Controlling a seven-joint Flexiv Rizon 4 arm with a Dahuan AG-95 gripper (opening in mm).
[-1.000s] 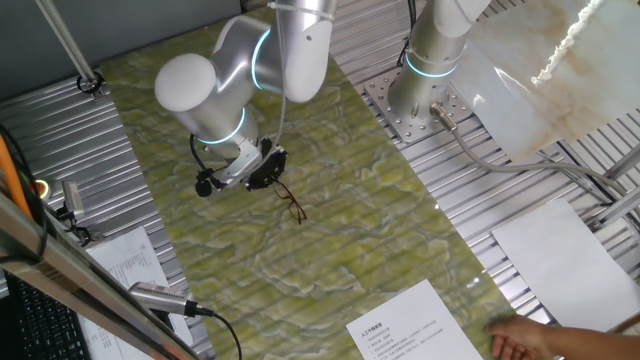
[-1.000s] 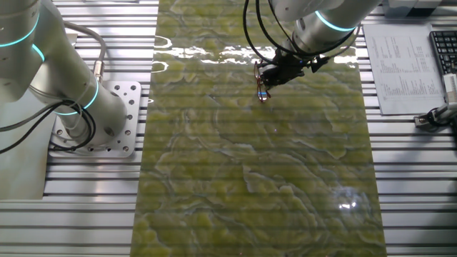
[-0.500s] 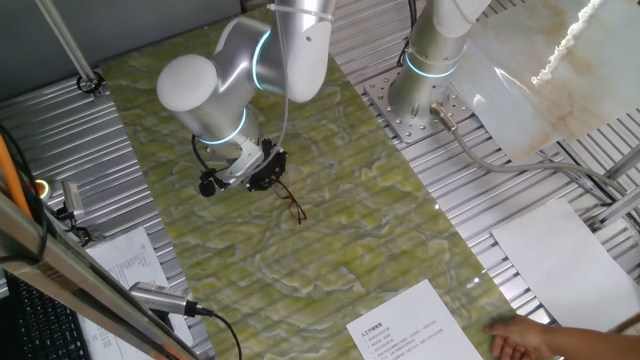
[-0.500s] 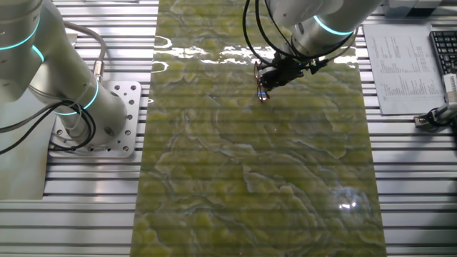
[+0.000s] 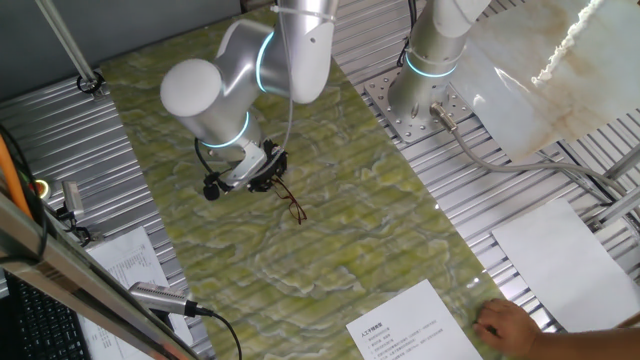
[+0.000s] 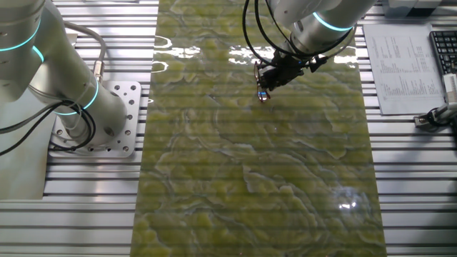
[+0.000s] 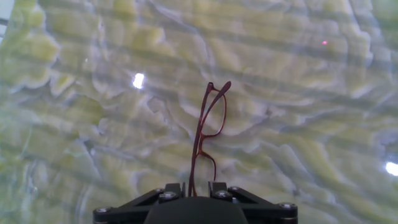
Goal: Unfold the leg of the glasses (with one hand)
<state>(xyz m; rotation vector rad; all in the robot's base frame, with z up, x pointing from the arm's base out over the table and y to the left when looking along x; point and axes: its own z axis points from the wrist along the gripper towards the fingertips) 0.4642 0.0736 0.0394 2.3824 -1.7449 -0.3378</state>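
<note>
The glasses (image 7: 208, 124), a thin reddish-brown wire frame with clear lenses, stick out from between my gripper's fingers in the hand view, over the green marbled mat. My black gripper (image 7: 195, 186) is closed on their near end, with the wire running between the two fingers (image 7: 174, 188). In one fixed view the gripper (image 5: 268, 180) hangs low over the mat, and the glasses (image 5: 294, 206) reach down and to the right from it. In the other fixed view the gripper (image 6: 265, 80) and glasses (image 6: 263, 93) sit near the mat's far edge.
A second arm's base (image 5: 420, 90) stands at the mat's far right corner and shows again in the other fixed view (image 6: 86, 107). A printed sheet (image 5: 410, 325) lies at the near edge, with a human hand (image 5: 510, 325) beside it. Papers (image 6: 403, 64) and a keyboard (image 6: 443, 50) lie off the mat.
My arm has hardly moved, with the glasses still between the fingers. The human hand has moved in toward the printed sheet.
</note>
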